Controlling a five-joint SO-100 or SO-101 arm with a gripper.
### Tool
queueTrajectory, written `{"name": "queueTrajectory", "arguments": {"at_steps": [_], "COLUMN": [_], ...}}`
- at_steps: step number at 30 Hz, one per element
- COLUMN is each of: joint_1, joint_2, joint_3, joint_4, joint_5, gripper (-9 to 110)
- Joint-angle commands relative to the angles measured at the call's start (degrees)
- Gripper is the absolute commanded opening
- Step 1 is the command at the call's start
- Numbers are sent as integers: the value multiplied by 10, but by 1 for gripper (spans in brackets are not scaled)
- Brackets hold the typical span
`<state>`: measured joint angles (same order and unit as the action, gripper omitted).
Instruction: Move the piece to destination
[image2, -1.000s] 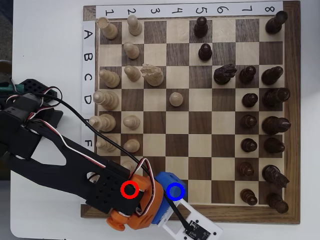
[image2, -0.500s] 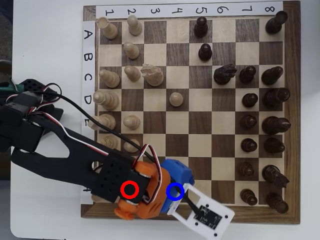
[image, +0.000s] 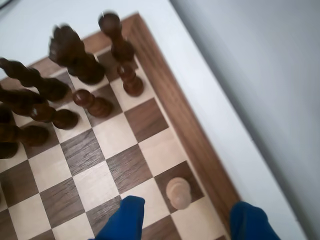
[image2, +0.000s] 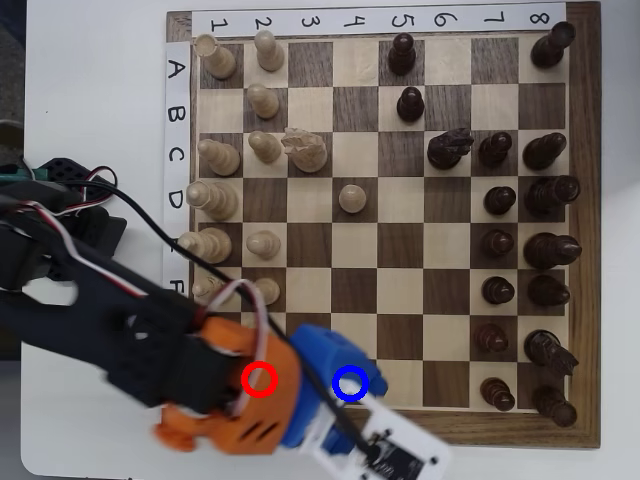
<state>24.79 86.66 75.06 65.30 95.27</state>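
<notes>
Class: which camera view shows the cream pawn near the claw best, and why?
The wrist view: the cream pawn stands clear on a dark square by the board's edge, ahead of the open claw. In the overhead view the arm covers it.

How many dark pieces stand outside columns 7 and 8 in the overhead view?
3. A dark piece on A5, a dark pawn on B5, a dark knight on C6. The arm covers the lower-left squares, so more could be hidden.
</notes>
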Motion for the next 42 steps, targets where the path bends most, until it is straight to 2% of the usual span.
{"name": "queueTrajectory", "arguments": {"at_steps": [1,10,14,23,30,34,42], "joint_1": [50,172,258,504,622,658,702], "joint_2": [268,452,539,729,803,849,951], "joint_3": [-90,96,189,410,578,684,867], "joint_4": [6,-141,-171,-239,-271,-320,-317], "joint_5": [-138,-460,-600,-829,-904,-927,-962], "gripper": [18,0,0,0,0,0,0]}}
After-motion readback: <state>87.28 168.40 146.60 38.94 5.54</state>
